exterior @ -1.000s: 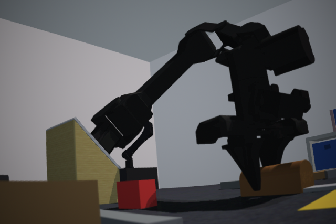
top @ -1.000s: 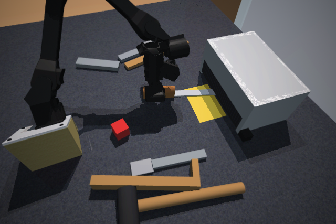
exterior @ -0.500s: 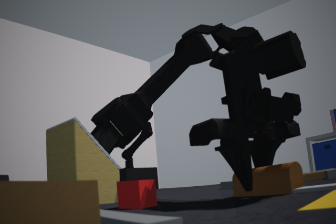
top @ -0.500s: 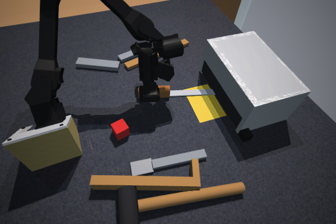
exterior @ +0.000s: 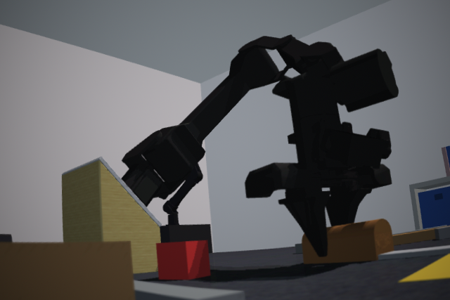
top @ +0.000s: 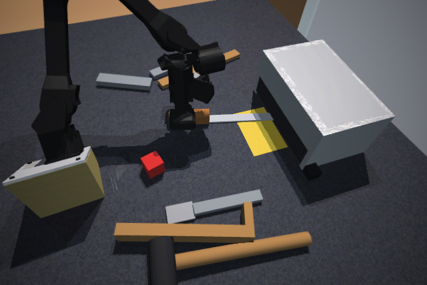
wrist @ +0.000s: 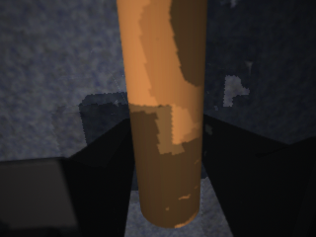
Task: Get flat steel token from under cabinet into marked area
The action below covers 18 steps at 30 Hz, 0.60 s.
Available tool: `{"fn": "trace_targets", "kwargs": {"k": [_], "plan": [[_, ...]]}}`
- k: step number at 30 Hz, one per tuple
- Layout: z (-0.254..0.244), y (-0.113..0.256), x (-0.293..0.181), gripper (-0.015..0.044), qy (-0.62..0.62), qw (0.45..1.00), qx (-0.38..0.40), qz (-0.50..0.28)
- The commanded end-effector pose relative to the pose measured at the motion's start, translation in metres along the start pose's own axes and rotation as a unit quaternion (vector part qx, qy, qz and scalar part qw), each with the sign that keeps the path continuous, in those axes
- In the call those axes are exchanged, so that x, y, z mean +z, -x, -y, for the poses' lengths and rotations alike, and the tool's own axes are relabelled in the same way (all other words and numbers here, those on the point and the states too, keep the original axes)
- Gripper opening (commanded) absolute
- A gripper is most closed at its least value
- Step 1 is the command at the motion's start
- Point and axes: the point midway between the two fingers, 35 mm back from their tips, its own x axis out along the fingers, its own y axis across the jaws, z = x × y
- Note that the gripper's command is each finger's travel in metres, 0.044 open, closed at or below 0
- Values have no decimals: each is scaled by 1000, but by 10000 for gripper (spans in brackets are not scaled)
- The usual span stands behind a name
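Note:
My gripper (top: 181,119) (exterior: 332,240) (wrist: 163,124) is shut on the rounded wooden handle (top: 202,116) (exterior: 352,242) (wrist: 165,59) of a flat-bladed tool, low at the table. Its thin pale blade (top: 227,118) (exterior: 418,251) points at the cabinet (top: 323,85) and crosses the far part of the yellow marked area (top: 257,140) (exterior: 432,269). The blade's far end is by the bottom of the dark vent slots (top: 281,117); I cannot tell whether some of it is hidden beneath. The steel token cannot be made out in any view.
A red cube (top: 153,163) (exterior: 183,260) stands nearer the arm's base. A grey bar tool (top: 225,202), an L-shaped wooden piece (top: 182,231) and a mallet (top: 241,249) lie at the front. A grey bar (top: 124,81) and wooden piece (top: 232,55) lie behind the gripper.

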Motion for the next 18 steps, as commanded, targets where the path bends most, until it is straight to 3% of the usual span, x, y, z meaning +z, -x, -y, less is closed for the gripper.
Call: {"fn": "trace_targets", "kwargs": {"k": [1, 18], "plan": [[0, -1, -8, 0, -2, 1000, 0, -2], [-1, -1, -29, 0, -2, 1000, 0, -3]]}}
